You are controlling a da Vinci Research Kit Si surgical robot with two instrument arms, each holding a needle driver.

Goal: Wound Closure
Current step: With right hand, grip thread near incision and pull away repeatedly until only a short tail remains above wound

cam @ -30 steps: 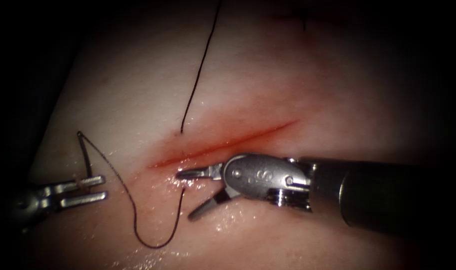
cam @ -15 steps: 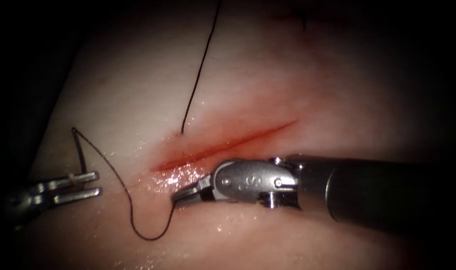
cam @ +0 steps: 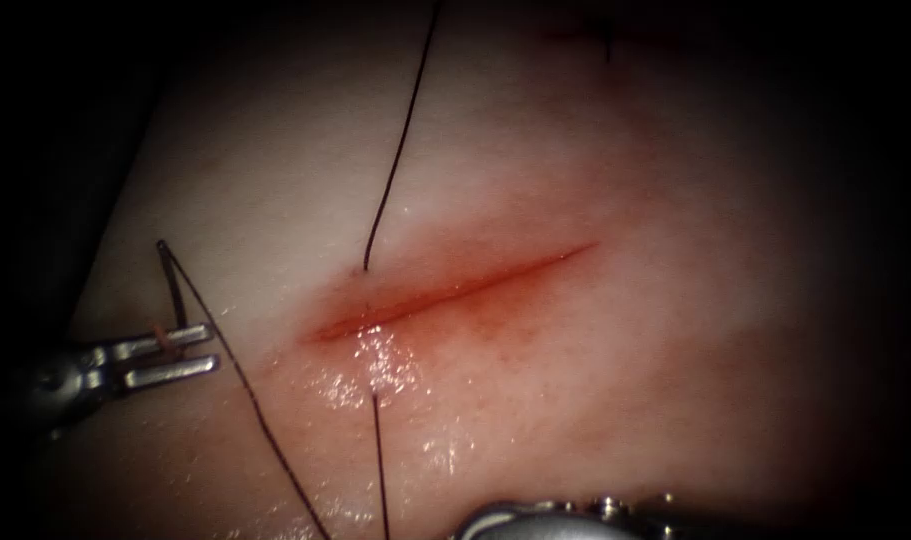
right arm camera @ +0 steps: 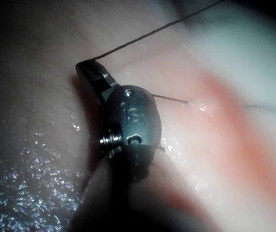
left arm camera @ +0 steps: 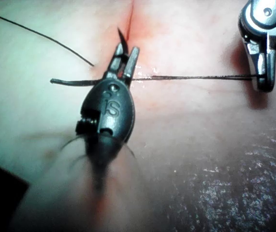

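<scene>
Endoscope: left tool (cam: pixel 170 355) is clamping the needle (cam: pixel 171 290) left of the cut (cam: pixel 455 288), clear of the tissue (cam: pixel 595 380). Thread (cam: pixel 377 450) is exiting below the cut. Wrist views: right tool (right arm camera: pixel 92 75) is gripping thread, jaws together.

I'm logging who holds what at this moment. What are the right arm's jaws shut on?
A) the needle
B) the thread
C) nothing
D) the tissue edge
B: in the left wrist view the right tool has its jaws shut on the taut thread that runs to it from the tissue, while the needle sits in the left tool.
</scene>
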